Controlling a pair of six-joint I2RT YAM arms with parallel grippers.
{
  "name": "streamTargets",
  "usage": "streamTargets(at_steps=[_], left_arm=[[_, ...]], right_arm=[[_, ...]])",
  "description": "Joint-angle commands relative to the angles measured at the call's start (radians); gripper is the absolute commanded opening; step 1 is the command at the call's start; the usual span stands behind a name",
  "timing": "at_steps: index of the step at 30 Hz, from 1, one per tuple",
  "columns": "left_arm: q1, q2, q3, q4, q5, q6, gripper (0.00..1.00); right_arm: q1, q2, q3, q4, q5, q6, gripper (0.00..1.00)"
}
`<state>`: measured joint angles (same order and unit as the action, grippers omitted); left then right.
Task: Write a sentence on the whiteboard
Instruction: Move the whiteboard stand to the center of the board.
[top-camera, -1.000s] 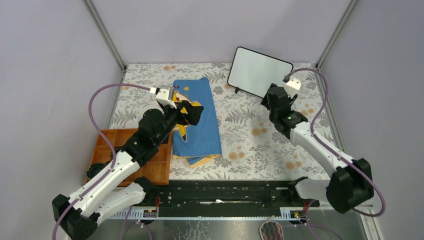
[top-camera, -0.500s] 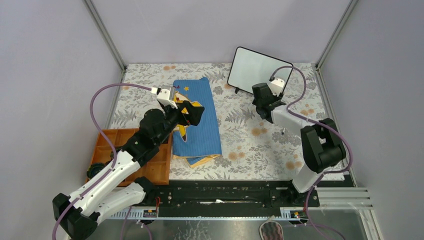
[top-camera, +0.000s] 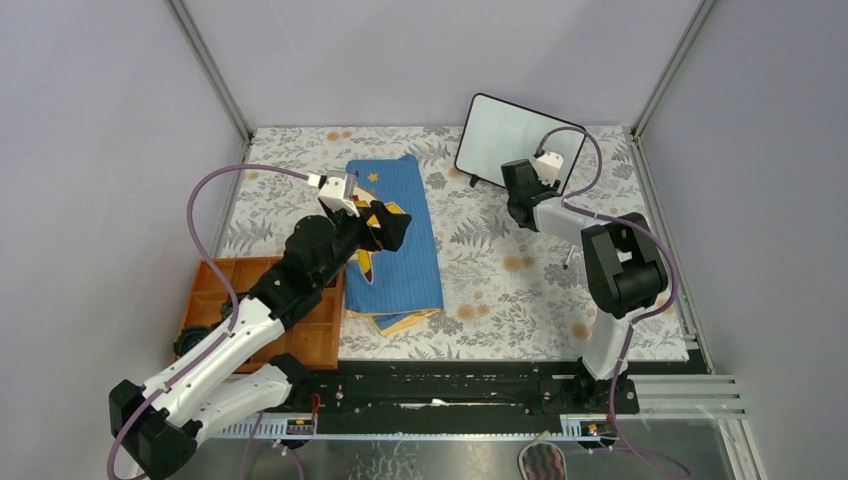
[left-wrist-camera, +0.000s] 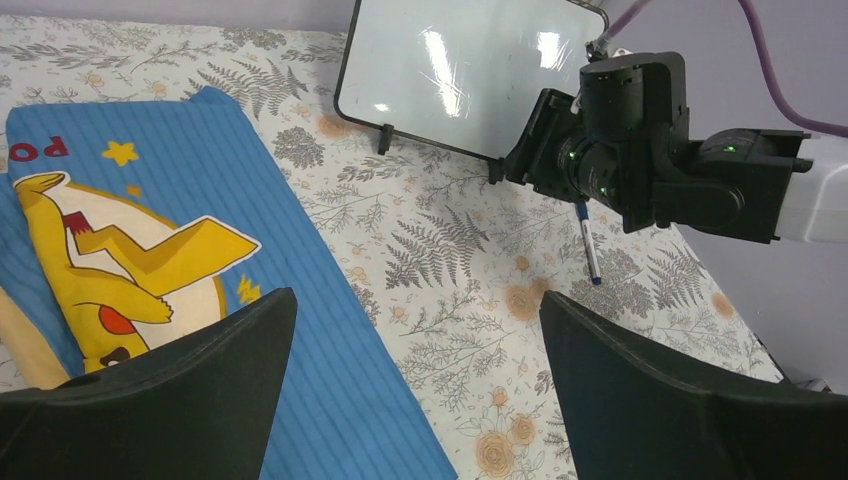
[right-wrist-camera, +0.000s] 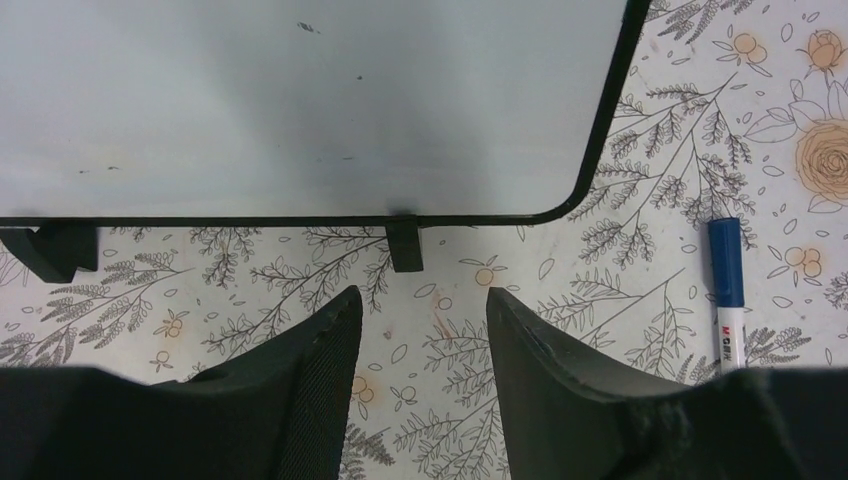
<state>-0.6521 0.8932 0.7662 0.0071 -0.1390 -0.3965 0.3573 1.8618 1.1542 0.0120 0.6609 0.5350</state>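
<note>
**Tray** (top-camera: 215, 285): orange, with compartments. It sits at the near left of the desk (top-camera: 480, 290), partly under the left arm.

**Left fingers** (top-camera: 388, 228): spread wide, with nothing between them. They hang over the cloth.

**Cloth** (top-camera: 415, 265): blue and ribbed, printed with a yellow cartoon figure and a star. It lies flat left of centre, and a tan layer shows under its near edge.

**Whiteboard** (top-camera: 520, 140): thin black frame with rounded corners. It stands on small black feet at the back right of the desk and leans back. Its face is plain white with a few dark specks and light glare.

**Right fingers** (top-camera: 515, 180): parted by a narrow gap and gripping nothing. They sit low over the desk just in front of the whiteboard's right-hand foot.

**Marker** (right-wrist-camera: 727, 290): blue cap and white barrel. It lies on the desk to the right of the right fingers, near the whiteboard's lower right corner and apart from it. In the right wrist view its lower end is hidden.
</note>
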Motion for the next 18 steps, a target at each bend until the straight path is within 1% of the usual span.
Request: streamTargets(at_steps=[1,4,11,18], left_arm=[[-0.004,0.005,0.013,0.039,-0.008,-0.010,0.99],[-0.004,0.008,0.013,0.040,-0.010,-0.008,0.99],[-0.004,0.017,0.017,0.038,-0.014,-0.008,0.99],[-0.004,0.011,0.019,0.038,-0.016,-0.005,0.99]], right_arm=[[-0.012,0.030,0.075,0.016,0.012,-0.022,0.55],[-0.024,0.057,0.089,0.008,0.002,-0.021,0.54],[-0.037,0.107,0.128,0.009,-0.025,-0.056,0.47],[-0.044,0.149,0.178,-0.006,-0.037,-0.082,0.45]])
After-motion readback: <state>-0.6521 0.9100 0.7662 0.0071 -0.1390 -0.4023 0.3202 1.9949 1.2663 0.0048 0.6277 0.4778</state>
